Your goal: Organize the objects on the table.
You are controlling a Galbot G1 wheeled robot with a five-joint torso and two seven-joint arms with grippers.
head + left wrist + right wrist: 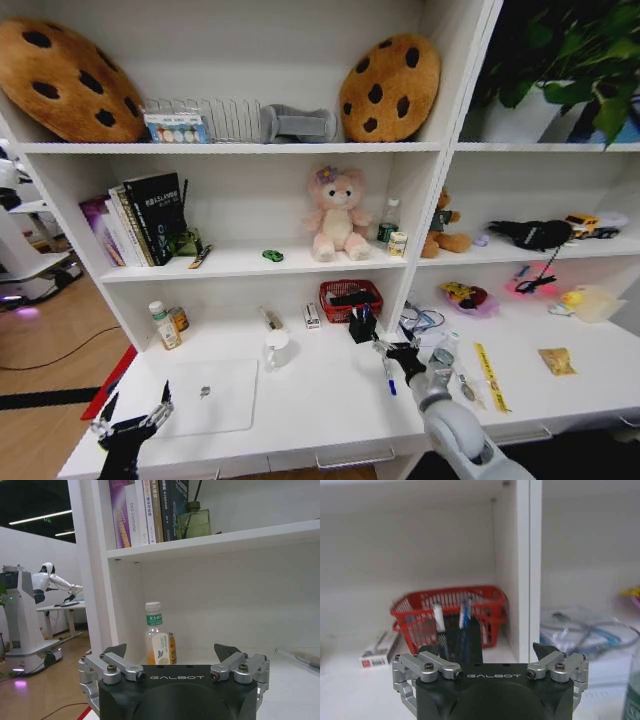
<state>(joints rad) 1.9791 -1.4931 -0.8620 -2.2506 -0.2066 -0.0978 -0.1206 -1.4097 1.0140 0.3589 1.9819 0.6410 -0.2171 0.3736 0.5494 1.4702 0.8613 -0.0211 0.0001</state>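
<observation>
Right gripper (392, 349) fingers spread, empty, just above blue pen (388, 377), whose long axis runs toward the robot; left gripper (131, 421) spread, beside laptop (207, 396)

The white bench (330, 400) carries a silver laptop (210, 396) near its front left. A red basket (350, 299), a black pen holder (362, 327) and a blue pen (389, 377) lie farther right.
</observation>
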